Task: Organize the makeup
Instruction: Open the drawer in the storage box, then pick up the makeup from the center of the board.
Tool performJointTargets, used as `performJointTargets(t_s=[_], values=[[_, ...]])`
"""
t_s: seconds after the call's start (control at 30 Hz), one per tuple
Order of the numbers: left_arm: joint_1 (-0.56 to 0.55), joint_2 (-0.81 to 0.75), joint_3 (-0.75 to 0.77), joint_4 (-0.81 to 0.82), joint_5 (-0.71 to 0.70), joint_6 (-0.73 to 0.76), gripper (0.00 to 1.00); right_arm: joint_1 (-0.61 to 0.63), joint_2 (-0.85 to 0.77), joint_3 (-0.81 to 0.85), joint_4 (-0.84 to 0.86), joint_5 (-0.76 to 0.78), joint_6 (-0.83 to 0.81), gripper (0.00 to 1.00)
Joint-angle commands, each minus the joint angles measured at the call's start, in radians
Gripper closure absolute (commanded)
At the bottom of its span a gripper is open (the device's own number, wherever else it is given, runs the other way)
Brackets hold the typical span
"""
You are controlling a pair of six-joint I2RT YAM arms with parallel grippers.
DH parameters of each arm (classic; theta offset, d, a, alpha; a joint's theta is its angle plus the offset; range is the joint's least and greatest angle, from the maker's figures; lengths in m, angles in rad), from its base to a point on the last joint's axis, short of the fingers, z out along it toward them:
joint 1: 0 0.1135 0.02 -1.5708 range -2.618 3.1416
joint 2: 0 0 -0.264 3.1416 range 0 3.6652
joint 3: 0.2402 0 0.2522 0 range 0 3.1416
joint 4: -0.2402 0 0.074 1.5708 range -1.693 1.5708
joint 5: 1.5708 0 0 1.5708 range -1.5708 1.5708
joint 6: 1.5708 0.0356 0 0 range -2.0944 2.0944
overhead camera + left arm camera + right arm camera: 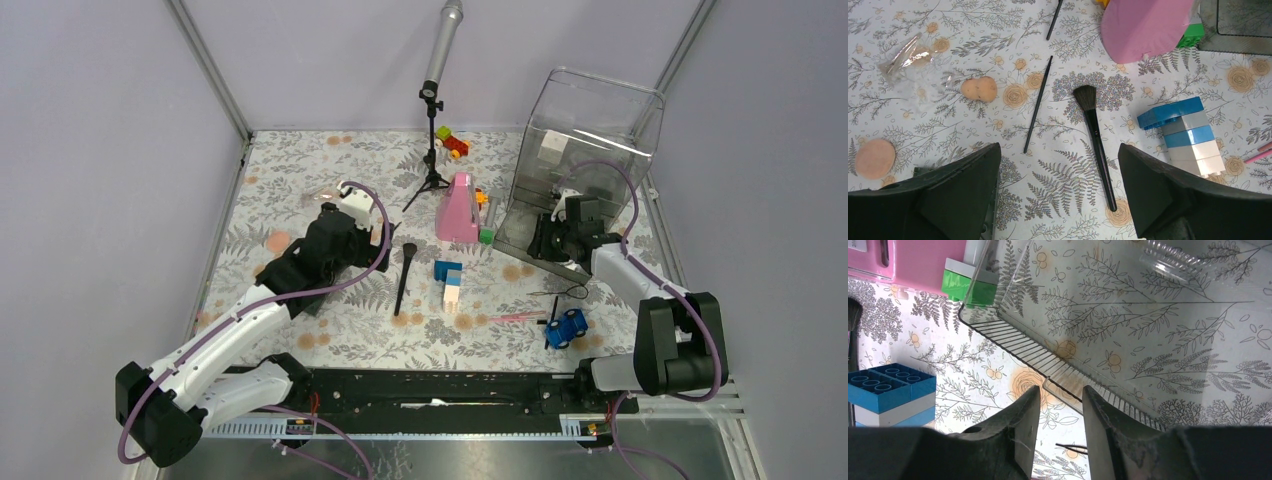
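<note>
The makeup lies scattered on the floral cloth. A black powder brush (1095, 135) and a thin black pencil (1038, 102) lie ahead of my left gripper (1059, 147), which hangs above them, open and empty. Peach sponges (979, 88) and a round one (874, 158) lie to its left. Pink pencils (515, 317) rest near the front. My right gripper (1061, 390) hovers at the front lip of the clear container (1148, 330), jaws apart with nothing between them. A thin black strand (1073, 447) lies on the cloth beneath.
A tall pink cone-shaped object (460, 208) stands mid-table, with a blue-and-white block stack (448, 283) in front of it. A blue toy car (567, 327) sits front right. A microphone stand (432, 130) and toy blocks (452, 142) stand at the back. Clear wrapper (908, 55) lies left.
</note>
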Motion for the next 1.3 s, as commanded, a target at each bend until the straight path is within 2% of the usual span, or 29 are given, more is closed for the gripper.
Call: performJointTargets(t_s=[0.0,0.1,0.23,0.43,0.53,0.7,0.77,0.83,0.97,1.03,1.1,1.2,1.27], values=[[0.005,0.002,-0.002,0.036,0.011,0.008,0.01,0.007,-0.005,-0.011,-0.034,0.005,0.005,0.59],[0.004,0.002,-0.002,0.037,0.012,0.008,0.01,0.008,-0.014,-0.016,-0.047,-0.003,0.014,0.64],[0.005,0.003,-0.002,0.036,0.012,0.008,0.01,0.009,-0.056,-0.014,-0.045,0.010,0.028,0.61],[0.004,0.003,-0.002,0.036,0.010,0.007,0.01,0.008,-0.153,0.025,-0.063,0.144,0.090,0.47],[0.005,0.000,-0.001,0.037,0.004,0.005,0.01,0.008,-0.205,0.030,-0.080,0.236,0.142,0.36],[0.006,0.000,0.000,0.036,0.002,0.005,0.01,0.009,-0.230,0.077,-0.215,0.288,0.222,0.23],[0.005,-0.001,-0.001,0.036,0.003,0.005,0.01,0.008,-0.218,0.104,-0.275,0.277,0.231,0.18],[0.005,-0.001,0.000,0.037,0.005,0.005,0.01,0.007,-0.218,0.114,-0.308,0.244,0.198,0.17],[0.005,-0.007,-0.001,0.036,0.003,0.005,0.01,0.007,-0.264,0.098,-0.302,0.137,0.119,0.17],[0.006,-0.006,-0.002,0.037,0.000,0.007,0.01,0.009,-0.290,0.084,-0.262,0.026,0.099,0.21],[0.006,-0.007,0.000,0.035,-0.001,0.007,0.01,0.050,-0.297,0.085,-0.227,-0.010,0.105,0.24],[0.006,-0.008,0.000,0.032,-0.006,0.007,0.01,0.244,-0.265,0.117,-0.254,0.089,0.027,0.23],[0.006,-0.013,0.000,0.030,-0.010,0.007,0.01,0.331,-0.226,0.143,-0.300,0.129,-0.049,0.23]])
